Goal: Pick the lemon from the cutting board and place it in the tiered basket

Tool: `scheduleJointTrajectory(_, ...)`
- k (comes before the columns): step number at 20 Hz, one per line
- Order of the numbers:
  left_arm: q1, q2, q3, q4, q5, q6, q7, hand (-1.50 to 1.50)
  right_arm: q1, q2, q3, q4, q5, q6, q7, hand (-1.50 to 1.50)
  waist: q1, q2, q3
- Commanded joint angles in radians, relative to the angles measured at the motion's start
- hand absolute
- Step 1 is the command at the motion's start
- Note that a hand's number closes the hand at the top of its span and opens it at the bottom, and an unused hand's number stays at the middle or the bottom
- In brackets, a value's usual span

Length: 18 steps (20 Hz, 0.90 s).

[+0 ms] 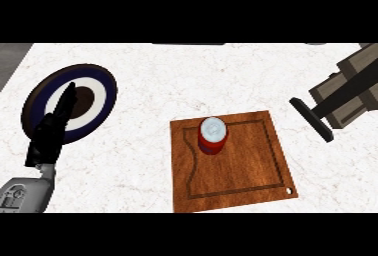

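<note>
So there's no lemon on the cutting board [232, 160] that I can see. What sits there is a red can [211, 136] with a silvery lid, upright near the board's upper left part. The tiered basket is partly in sight at the right edge.

The board is brown wood with visible grain, a routed groove round the edge and a small hole in one corner. The table [184, 75] is pale marble with faint veining.

The basket's black frame is just off the board's upper right corner. The left hand [55, 127] rests open over a round navy, white and brown plate [96, 90].

Risk, I think: a smooth can could tip if nudged sideways.
</note>
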<state>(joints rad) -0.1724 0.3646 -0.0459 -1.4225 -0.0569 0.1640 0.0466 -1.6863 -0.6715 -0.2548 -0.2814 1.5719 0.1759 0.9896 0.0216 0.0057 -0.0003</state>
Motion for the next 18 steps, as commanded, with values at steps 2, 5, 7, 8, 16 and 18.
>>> scheduleJointTrajectory(2, -0.01, 0.009, 0.004, -0.068, -0.008, -0.002, 0.094, 0.0, 0.078, -0.018, -0.052, -0.055, -0.067, -0.004, -0.021, 1.5, -0.017, -0.009, 0.001)
scheduleJointTrajectory(5, 0.033, 0.01, 0.03, -0.013, 0.007, -0.019, -0.007, 0.0, 0.06, -0.005, -0.115, -0.057, -0.127, 0.022, 0.031, 1.5, -0.009, -0.005, 0.0)
scheduleJointTrajectory(7, 0.019, 0.003, 0.027, -0.003, -0.003, -0.004, -0.011, 0.0, 0.108, 0.009, -0.206, -0.088, -0.187, -0.14, 0.156, 1.5, -0.01, -0.002, 0.001)
scheduleJointTrajectory(8, 0.017, 0.003, 0.015, -0.042, -0.005, -0.008, 0.036, 0.0, 0.143, 0.034, -0.201, -0.095, -0.187, -0.13, 0.171, -1.5, -0.017, -0.009, 0.001)
scheduleJointTrajectory(16, 0.033, -0.038, 0.002, -0.037, -0.025, 0.005, 0.033, 0.0, 0.245, 0.043, -0.207, -0.263, -0.212, -0.275, 0.081, -1.5, -0.021, -0.007, 0.001)
scheduleJointTrajectory(18, 0.038, -0.001, 0.033, -0.056, -0.013, -0.013, 0.046, 0.0, 0.24, 0.048, -0.183, -0.326, -0.195, -0.272, 0.086, -1.5, -0.023, -0.012, 0.0)
